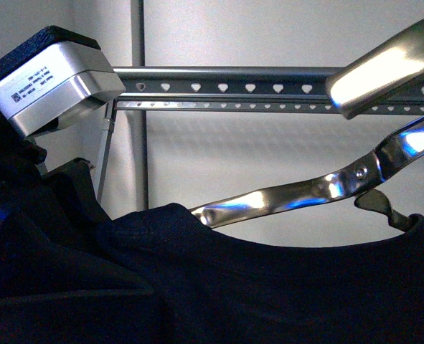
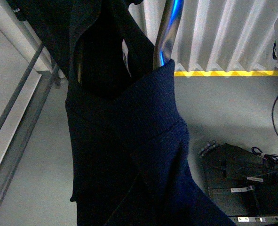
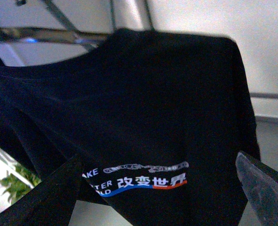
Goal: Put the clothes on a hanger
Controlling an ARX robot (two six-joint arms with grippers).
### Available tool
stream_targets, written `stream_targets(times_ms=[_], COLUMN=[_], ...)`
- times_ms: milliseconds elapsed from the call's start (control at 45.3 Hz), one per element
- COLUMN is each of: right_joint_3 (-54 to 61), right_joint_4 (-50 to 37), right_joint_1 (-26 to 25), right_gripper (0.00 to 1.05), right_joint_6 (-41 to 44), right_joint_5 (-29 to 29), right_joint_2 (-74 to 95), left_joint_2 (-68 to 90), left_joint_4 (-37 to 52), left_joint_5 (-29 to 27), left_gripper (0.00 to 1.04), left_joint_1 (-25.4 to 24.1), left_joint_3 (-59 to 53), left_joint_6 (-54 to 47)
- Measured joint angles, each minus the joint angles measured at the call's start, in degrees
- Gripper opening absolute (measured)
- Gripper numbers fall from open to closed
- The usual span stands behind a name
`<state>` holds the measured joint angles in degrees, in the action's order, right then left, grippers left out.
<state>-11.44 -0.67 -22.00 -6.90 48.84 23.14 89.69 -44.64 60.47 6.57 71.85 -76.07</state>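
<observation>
T-shirt [image 1: 269,287]: at 6 o'clock, draped on shiny coat hanger [image 1: 283,193]; rack rail [image 1: 226,87] at 12, apart.
Right gripper [image 3: 158,157]: fingers spread, holding nothing.
Left gripper: hidden by cloth; you cannot tell.
Risk: coat hanger is tilted; knock the rail and the shirt may slide off.

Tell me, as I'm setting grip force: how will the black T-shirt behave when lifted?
Probably floppy: the T-shirt drapes in folds under the coat hanger. Likely light: one slim hanger arm carries it. It may slip, since that metal looks polished.
</observation>
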Motion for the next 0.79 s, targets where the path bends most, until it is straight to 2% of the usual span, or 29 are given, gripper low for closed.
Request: stream_targets(times_ms=[44,66,110,176,243,265,309,375,441,529,618,794], right_joint_3=[-5.03,-6.16,-10.49,-19.32,-25.99,-27.78,-33.22,-38.73,-44.11,-48.28,-48.89,-49.44], right_joint_4=[1.16,1.66,3.85,6.75,-0.42,-0.26,4.55,7.72,10.54,15.74,20.48,28.7], right_joint_1=[-2.1,-2.29,-2.56,-2.01,-0.87,-0.7,0.26,2.64,5.46,9.03,12.15,13.68], right_gripper=[0.97,0.97,0.97,0.97,0.97,0.97,0.97,0.97,0.97,0.97,0.97,0.97], right_joint_6=[6.49,7.17,15.26,32.28,52.7,58.47,75.6,91.52,99.03,103.25,104.59,105.61], right_joint_5=[5.38,5.75,7.32,4.39,-1.68,-2.4,-3.34,-4.37,-6.8,-9.18,-11.1,-13.49], right_joint_2=[6.16,7.43,12.55,23.23,33.68,36.04,42.23,48.06,51.23,52.83,53.44,53.37], left_joint_2=[0.0,0.0,-0.02,-0.02,-0.02,-0.02,-0.02,-0.02,-0.09,-0.09,-0.11,-0.11], left_joint_4=[0.0,0.0,0.0,0.0,0.0,0.0,0.0,0.0,0.0,0.0,0.0,0.0], left_joint_5=[-0.02,-0.02,-0.11,-0.28,-0.31,-0.28,-0.31,-0.39,-0.31,-0.26,-0.22,-0.26], left_gripper=[0.04,0.04,0.04,0.04,0.04,0.04,0.04,0.04,0.04,0.04,0.04,0.04], left_joint_1=[-0.04,-0.07,-0.17,-0.17,-0.17,-0.17,-0.17,-0.17,-0.15,-0.13,-0.15,-0.15], left_joint_3=[0.0,0.0,-0.02,-0.02,-0.07,-0.07,-0.07,-0.09,-0.09,-0.09,-0.09,-0.09], left_joint_6=[0.02,0.02,0.11,0.15,0.17,0.17,0.17,0.2,0.2,0.2,0.2,0.2])
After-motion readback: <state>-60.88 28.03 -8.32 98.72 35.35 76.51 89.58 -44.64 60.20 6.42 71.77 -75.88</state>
